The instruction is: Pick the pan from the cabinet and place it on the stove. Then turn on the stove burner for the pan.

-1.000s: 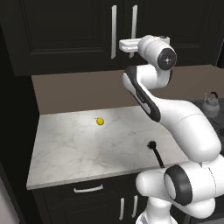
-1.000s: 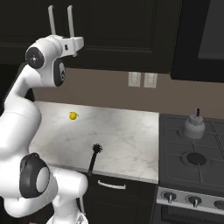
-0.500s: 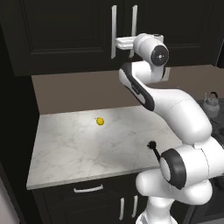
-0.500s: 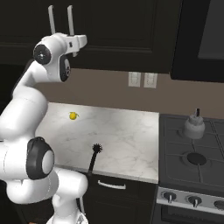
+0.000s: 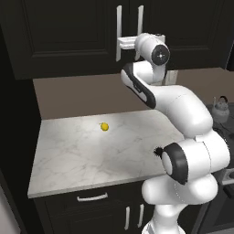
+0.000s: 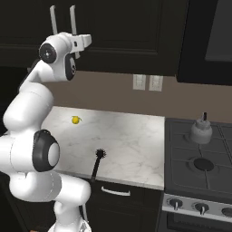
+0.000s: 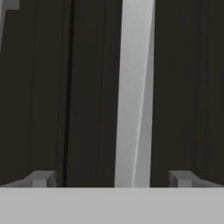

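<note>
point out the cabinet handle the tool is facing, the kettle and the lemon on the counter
cabinet handle (image 7: 133, 87), hand view, middle of the silver bar
kettle (image 6: 200, 131), right base view, its rounded body
lemon (image 5: 104, 126), left base view, its centre

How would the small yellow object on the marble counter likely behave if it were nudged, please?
The yellow object looks rounded, so it would probably roll rather than slide. It appears small, hence likely light. The counter looks smooth and flat, so little would stop it.

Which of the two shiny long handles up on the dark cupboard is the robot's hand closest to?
The right bar handle: in the left base view the gripper sits right at it, while the left bar handle stands beside the wrist.
</note>
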Controlling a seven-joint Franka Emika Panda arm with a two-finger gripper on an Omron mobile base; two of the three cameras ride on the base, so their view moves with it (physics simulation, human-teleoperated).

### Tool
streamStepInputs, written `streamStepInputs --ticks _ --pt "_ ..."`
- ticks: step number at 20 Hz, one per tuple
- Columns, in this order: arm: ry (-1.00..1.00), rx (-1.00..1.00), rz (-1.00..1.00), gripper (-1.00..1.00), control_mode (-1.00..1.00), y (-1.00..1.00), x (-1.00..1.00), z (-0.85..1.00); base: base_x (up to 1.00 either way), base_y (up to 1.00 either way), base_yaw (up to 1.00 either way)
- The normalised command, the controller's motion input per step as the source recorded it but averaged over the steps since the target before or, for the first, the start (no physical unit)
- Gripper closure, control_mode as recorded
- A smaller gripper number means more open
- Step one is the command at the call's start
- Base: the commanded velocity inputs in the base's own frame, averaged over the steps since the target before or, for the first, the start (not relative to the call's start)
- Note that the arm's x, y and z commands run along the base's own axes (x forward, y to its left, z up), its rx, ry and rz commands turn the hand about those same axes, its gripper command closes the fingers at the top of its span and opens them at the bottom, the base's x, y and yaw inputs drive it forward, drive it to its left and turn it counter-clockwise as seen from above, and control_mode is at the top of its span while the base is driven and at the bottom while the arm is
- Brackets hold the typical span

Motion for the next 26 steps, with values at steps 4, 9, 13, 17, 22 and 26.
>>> streamStepInputs --ticks 4,9,13,17,22,26 --pt "0.0 0.0 0.0 -1.0 -1.0 0.08 0.41 0.0 0.0 0.0 0.0" --pt "0.0 0.0 0.0 1.0 -1.0 0.07 0.41 0.0 0.0 0.0 0.0" --pt "0.01 0.0 0.0 1.0 -1.0 0.02 0.15 0.0 0.0 0.0 0.0" --pt "0.0 0.0 0.0 1.0 -1.0 0.0 0.0 -0.01 0.0 0.0 0.0" --pt "0.0 0.0 0.03 1.0 -1.0 -0.03 -0.07 -0.09 0.0 0.0 0.0" --pt "-0.01 0.0 0.06 1.0 -1.0 -0.24 -0.46 -0.01 0.0 0.0 0.0"
